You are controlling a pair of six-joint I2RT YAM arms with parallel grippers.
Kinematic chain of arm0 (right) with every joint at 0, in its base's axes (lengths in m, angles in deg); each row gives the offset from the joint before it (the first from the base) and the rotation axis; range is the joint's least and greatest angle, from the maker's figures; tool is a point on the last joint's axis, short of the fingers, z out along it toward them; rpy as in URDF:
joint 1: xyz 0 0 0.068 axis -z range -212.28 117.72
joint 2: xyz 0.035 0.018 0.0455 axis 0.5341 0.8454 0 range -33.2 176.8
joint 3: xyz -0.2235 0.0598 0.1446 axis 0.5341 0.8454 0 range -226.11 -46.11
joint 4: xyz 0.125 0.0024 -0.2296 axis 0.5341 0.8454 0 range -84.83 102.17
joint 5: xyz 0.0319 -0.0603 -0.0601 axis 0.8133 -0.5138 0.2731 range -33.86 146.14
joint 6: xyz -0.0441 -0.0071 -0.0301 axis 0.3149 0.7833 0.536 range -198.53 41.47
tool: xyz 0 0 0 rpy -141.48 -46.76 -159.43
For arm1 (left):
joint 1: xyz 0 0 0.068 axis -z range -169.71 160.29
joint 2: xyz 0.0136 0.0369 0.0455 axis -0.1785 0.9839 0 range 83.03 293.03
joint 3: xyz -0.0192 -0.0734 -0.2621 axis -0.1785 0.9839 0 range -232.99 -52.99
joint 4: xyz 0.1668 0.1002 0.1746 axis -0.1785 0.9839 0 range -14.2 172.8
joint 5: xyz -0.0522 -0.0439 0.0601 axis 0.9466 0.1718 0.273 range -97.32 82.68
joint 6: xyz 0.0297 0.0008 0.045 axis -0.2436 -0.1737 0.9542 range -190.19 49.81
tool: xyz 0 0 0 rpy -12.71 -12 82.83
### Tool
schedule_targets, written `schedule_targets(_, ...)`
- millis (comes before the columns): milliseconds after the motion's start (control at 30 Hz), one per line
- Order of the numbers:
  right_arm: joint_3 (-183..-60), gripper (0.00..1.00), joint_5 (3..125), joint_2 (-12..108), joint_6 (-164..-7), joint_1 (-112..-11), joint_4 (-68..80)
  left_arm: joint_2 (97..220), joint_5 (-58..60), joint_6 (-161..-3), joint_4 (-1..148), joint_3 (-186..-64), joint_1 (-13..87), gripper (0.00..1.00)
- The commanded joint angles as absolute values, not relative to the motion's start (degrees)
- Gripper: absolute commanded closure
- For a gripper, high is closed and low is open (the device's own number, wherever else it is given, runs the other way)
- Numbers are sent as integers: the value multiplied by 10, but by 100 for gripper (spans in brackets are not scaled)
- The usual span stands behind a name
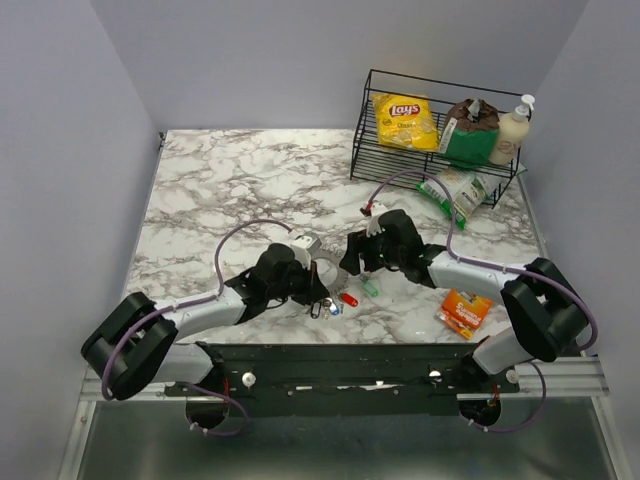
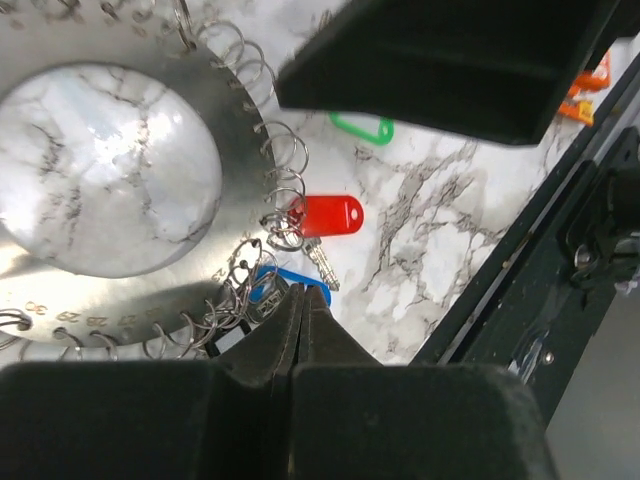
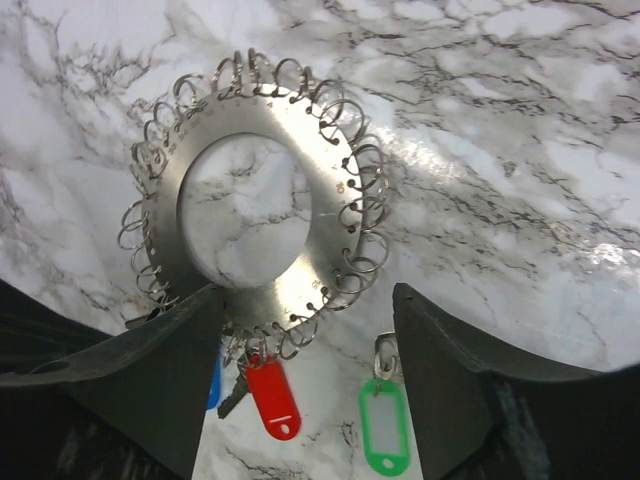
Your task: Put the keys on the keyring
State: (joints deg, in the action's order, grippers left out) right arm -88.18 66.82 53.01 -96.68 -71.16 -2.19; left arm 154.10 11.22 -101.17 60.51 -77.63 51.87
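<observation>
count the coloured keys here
4: red key at the keyring's rim, blue key beside it at the left gripper's tips, green key loose, apart from the ring; black key beside the blue one.

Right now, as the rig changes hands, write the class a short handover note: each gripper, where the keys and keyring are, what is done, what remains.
Left gripper: shut, tips at the blue key; whether it pinches anything is unclear.
Right gripper: open, fingers straddling the keyring at the rim by the keys, holding nothing.
Keyring: flat on the marble table, between the grippers.
Done: red key appears hooked to a rim loop. The blue and black keys sit at the rim loops, attachment unclear.
Left: green key lies loose, apart from the ring; hook it on and check the blue and black.
</observation>
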Motion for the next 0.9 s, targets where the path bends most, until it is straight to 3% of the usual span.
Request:
schedule_targets(0,-896,21,651,528,-981,-697,-10,1592,80,-1016,608,-808,547,100)
schedule_targets(300,-901,10,655,524,-981,-688,-9,1646,38,-1037,642,-836,565,100)
schedule_targets(867,-908,8,673,517,-961,-681,-6,1694,-53,-1036,747,-872,559,100)
